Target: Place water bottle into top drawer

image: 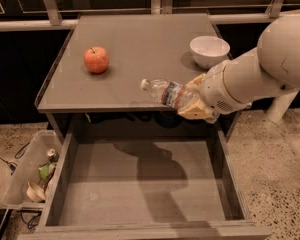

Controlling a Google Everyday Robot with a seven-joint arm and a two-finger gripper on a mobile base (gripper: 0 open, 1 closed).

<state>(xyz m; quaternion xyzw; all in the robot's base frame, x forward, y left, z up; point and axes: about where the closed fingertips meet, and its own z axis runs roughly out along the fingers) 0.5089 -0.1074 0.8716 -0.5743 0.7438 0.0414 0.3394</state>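
In the single camera view, the water bottle hangs in the air near the middle of the picture. It lies almost flat, its white cap pointing toward 10 o'clock and its base buried in the gripper. The gripper's tan fingers are closed around the lower body, just past the label band. The bottle sits over the front edge of the grey table, and the top drawer stands pulled out toward 6 o'clock below it, its flat floor bare where the bottle's shadow falls on the rear half. The bottle looks light and thin-walled, so I judge it will flex under a hard squeeze, and the smooth plastic may slip where the label is glossy. The ribbed stretch of the body is the better hold, and the grasp seems to sit there, though it is off-centre, so the cap end may droop. The arm comes in from 3 o'clock, its thick white forearm sloping down toward the picture's centre with the wrist turned so the fingers reach toward 9 o'clock. An apple rests on the table toward 10 o'clock of the bottle, well apart, and a white bowl stands at 1 o'clock. A translucent bin sits on the floor at 8 o'clock, beside the drawer's left wall.
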